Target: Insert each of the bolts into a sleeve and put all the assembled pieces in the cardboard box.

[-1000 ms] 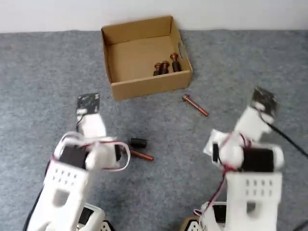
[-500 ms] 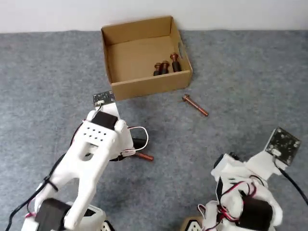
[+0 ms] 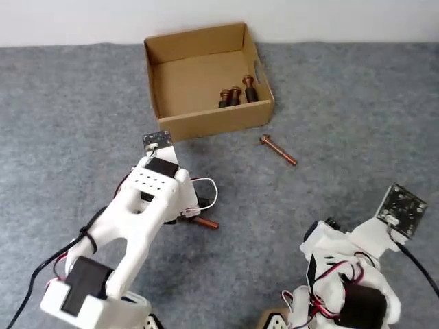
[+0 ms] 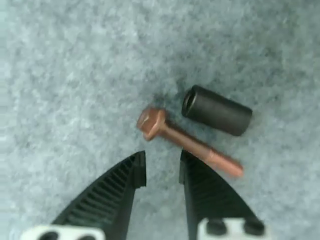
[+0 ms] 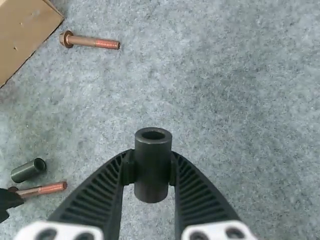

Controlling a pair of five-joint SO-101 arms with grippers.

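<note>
My left gripper hangs spread close to the copper hex-head bolt beside a black cylindrical sleeve, my right gripper pinches a second black sleeve, three assembled pieces sit in the brown cardboard box.

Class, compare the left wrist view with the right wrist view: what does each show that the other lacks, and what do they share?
The left wrist view adds the open left gripper. The right wrist view adds the right gripper shut on a sleeve, a second bolt and a corner of the box. Both share the loose bolt lying beside the loose sleeve.
</note>
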